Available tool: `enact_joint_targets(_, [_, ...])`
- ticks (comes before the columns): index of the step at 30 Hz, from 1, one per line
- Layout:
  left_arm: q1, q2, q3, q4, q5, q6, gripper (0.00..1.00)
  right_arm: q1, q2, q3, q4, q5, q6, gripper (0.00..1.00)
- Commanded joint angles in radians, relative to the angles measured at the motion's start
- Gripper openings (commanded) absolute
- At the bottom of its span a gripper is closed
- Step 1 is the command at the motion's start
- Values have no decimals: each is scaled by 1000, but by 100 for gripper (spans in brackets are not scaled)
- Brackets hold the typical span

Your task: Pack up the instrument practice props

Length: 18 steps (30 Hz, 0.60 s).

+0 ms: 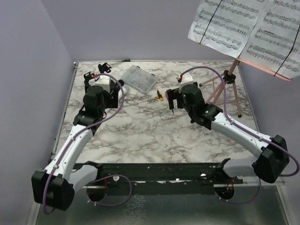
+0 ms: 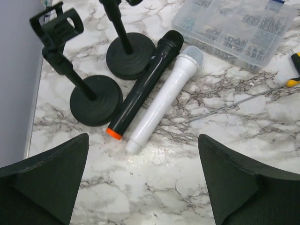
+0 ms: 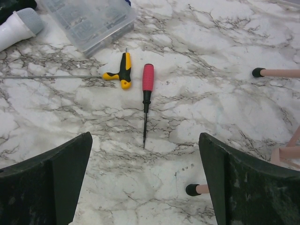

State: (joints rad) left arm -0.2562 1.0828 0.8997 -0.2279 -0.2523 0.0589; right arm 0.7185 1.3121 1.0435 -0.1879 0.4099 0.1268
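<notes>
In the left wrist view a black microphone (image 2: 145, 84) and a white microphone with a grey head (image 2: 165, 96) lie side by side on the marble table. Left of them stand two black round-based mic holders (image 2: 96, 99) (image 2: 130, 55). My left gripper (image 2: 143, 140) is open and empty, just short of the microphones' tail ends. White sheet-music pages (image 1: 248, 28) rest on the pink tripod (image 1: 227, 86) at the back right. My right gripper (image 3: 145, 140) is open and empty above the table, left of the tripod's legs (image 3: 276, 72).
A clear plastic compartment box (image 1: 138, 78) sits at the back centre, right of the microphones. A red screwdriver (image 3: 147, 89) and a yellow-handled one (image 3: 123, 72) lie in front of my right gripper. A grey wall (image 2: 14, 84) bounds the table's left edge.
</notes>
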Motion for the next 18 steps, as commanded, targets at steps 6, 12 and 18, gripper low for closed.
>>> enact_joint_targets(6, [-76, -187, -203, -20, 6, -161, 99, -1, -97, -95, 221, 48, -16, 100])
enact_joint_targets(12, [-171, -208, -259, 25, -36, -164, 99, -1, -157, -101, 248, 4, -46, 100])
enact_joint_targets(18, [-231, -210, -270, 52, -65, -152, 99, -1, -190, -190, 301, 132, -91, 100])
